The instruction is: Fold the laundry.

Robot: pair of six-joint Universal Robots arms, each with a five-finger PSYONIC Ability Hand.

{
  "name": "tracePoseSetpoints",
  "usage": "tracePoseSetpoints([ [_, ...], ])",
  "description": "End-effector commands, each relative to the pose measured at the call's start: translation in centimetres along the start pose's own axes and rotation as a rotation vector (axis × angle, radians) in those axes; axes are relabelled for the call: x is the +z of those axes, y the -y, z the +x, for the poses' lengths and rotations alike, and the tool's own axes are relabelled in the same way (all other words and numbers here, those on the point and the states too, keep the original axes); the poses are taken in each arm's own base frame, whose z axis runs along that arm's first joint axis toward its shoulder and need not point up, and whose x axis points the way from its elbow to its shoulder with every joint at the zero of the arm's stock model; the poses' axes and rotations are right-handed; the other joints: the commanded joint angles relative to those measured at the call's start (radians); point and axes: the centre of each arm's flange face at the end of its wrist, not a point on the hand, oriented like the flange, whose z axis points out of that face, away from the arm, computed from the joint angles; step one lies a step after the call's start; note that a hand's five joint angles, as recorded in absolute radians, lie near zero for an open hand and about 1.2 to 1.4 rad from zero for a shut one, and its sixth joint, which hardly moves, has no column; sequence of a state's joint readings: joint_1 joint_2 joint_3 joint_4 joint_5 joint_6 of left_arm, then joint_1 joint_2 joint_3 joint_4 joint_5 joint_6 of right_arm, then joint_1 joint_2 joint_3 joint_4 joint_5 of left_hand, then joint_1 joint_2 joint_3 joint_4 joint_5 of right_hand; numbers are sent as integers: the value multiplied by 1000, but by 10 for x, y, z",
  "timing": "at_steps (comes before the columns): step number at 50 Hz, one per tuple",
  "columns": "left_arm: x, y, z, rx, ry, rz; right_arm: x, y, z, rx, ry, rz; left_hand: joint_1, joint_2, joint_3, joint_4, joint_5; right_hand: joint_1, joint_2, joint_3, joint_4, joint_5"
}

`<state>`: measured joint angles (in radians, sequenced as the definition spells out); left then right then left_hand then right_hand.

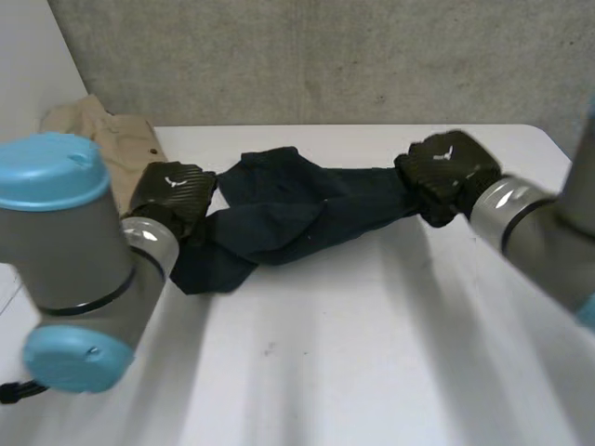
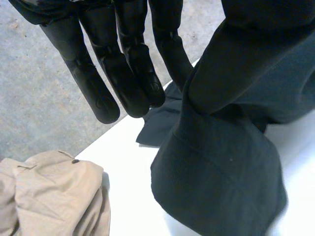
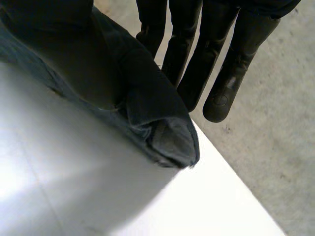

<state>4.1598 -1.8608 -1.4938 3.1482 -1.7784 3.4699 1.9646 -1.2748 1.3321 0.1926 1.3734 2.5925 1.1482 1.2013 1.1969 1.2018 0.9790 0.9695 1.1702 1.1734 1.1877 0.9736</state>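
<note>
A dark navy garment (image 1: 297,214) hangs stretched between my two hands, just above the white table (image 1: 353,353). My left hand (image 1: 172,195) is at its left end. In the left wrist view that hand's fingers (image 2: 123,83) point out nearly level, and the garment (image 2: 221,177) is bunched over the thumb side, pinched there, and drapes onto the table. My right hand (image 1: 446,172) holds the right end. In the right wrist view its fingers (image 3: 197,73) are straight, and a folded end of the garment (image 3: 147,98) is clamped at the thumb, sticking out over the table.
A crumpled beige garment (image 1: 102,139) lies at the table's back left corner, just beyond my left hand, and its buttons show in the left wrist view (image 2: 54,191). The far table edge runs close behind both hands, with grey concrete floor (image 1: 325,56) beyond it.
</note>
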Motion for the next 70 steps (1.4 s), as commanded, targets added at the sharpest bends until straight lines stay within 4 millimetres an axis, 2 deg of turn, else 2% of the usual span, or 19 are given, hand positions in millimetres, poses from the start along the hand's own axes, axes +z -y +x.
tracePoseSetpoints([
  [1,-46,16,-10,5,-30,10,-41,46,16,-96,97,-86,248,195,199,194,243,427,226,223,209,248],
  [5,-49,9,-8,8,-51,-2,-43,48,16,-109,130,-121,248,195,199,194,243,427,226,223,209,248],
  [9,-36,-5,1,13,-64,-25,-23,26,8,-109,179,-190,248,195,199,194,243,427,226,223,209,248],
  [14,6,-33,14,21,-59,-56,7,-6,-5,-95,228,-272,248,195,199,194,243,427,226,223,209,248],
  [20,54,-22,16,4,-11,31,57,-17,2,-91,108,-184,248,195,199,194,243,427,226,223,209,248],
  [24,82,17,-2,-29,63,183,81,17,33,-96,-102,28,248,195,199,194,243,427,226,223,209,248],
  [29,93,103,-35,-97,210,575,89,79,73,-93,-327,372,248,195,199,194,243,427,226,223,209,248],
  [32,85,138,-51,-126,288,767,82,118,96,-85,-443,600,248,195,199,194,243,427,226,223,209,248],
  [33,73,161,-65,-152,348,893,79,126,101,-82,-471,650,248,195,199,194,243,427,226,223,209,248],
  [38,46,191,-81,-190,427,1059,59,162,118,-94,-572,852,248,195,199,194,243,427,226,223,209,248],
  [42,49,175,-75,-187,417,1000,62,157,111,-95,-534,832,248,195,199,194,243,427,226,223,209,248],
  [46,52,134,-59,-162,366,856,75,133,87,-93,-415,739,248,195,199,194,243,427,226,223,209,248],
  [52,49,62,-30,-117,267,585,98,62,40,-59,-180,471,248,195,199,194,243,427,226,223,209,248],
  [53,48,52,-25,-110,254,548,102,39,27,-41,-123,389,248,195,199,194,243,427,226,223,209,248],
  [55,43,19,-11,-89,215,424,104,18,14,-26,-76,313,248,195,199,194,243,427,226,223,209,248],
  [57,38,3,-3,-74,193,357,104,-14,-4,-11,-12,200,248,195,199,194,243,427,226,223,209,248],
  [62,18,-60,22,-7,105,77,90,-61,-32,-20,101,2,248,195,199,194,243,427,226,223,209,248],
  [66,-3,-77,25,22,71,-48,74,-78,-46,-28,157,-90,248,195,199,194,243,427,226,223,209,248],
  [70,-29,-75,18,37,59,-100,46,-80,-53,-15,197,-158,248,195,199,194,243,427,226,223,209,248],
])
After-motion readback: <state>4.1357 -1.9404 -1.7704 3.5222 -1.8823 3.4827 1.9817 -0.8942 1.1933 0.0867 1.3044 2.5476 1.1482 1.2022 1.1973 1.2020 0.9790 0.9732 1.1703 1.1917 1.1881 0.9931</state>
